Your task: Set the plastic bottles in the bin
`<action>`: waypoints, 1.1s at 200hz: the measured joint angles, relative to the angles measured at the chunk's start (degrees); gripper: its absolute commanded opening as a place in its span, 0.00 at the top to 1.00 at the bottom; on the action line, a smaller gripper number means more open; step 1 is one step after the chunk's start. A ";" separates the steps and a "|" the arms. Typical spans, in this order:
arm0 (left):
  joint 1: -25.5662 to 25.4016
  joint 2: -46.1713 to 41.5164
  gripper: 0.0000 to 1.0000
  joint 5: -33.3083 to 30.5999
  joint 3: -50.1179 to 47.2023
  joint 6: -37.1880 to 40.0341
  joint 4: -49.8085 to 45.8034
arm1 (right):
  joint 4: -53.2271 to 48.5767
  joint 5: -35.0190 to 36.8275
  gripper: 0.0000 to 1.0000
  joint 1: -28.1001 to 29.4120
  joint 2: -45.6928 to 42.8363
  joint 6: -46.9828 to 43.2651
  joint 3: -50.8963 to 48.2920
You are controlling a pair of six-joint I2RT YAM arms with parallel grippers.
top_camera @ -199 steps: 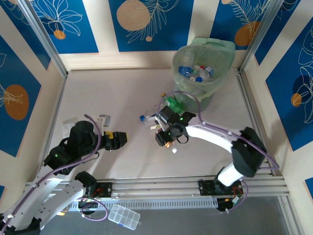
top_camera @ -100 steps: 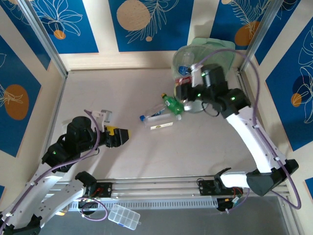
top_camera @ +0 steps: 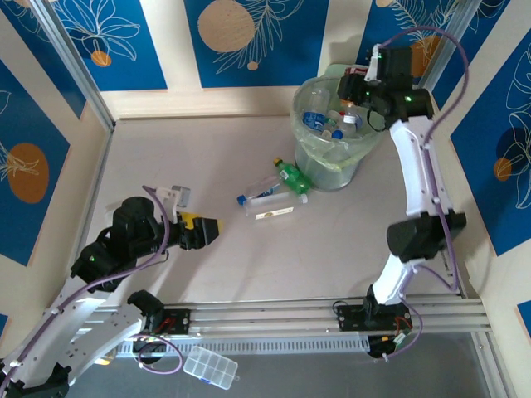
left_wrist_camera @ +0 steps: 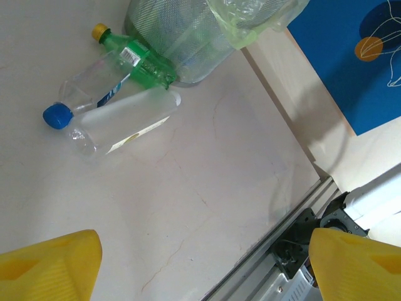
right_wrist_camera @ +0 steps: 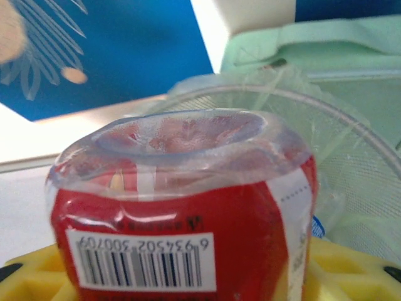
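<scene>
Barcode (right_wrist_camera: pixel 141 268) on red-labelled bottle (right_wrist_camera: pixel 182 188) reads 6 934502 300709.

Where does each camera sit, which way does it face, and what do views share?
Top: above and behind the bases, looking down at the table; left arm, right arm show.
Left wrist: low, facing the green bottle and bin; own open yellow fingers at bottom corners.
Right wrist: at the bin rim, facing the wall; own fingers hold a red-label bottle.
Shared: top and left wrist show the green bottle by the bin.
</scene>
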 measured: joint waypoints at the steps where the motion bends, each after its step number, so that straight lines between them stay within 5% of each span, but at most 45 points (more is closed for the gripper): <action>1: 0.00 0.00 0.14 0.00 0.00 0.00 0.00 | -0.09 0.09 0.43 0.00 0.22 -0.04 0.11; 81: 0.00 0.00 0.14 -0.02 0.00 -0.02 0.00 | -5.70 13.73 0.34 2.45 8.52 -1.73 2.21; 120: 0.00 0.46 0.14 -0.09 0.00 0.00 0.02 | -7.65 14.80 0.21 2.86 10.08 -1.86 2.16; 220: 0.00 0.11 0.11 -1.77 -0.02 0.26 -0.20 | -10.47 16.70 0.16 4.11 8.61 -2.08 7.72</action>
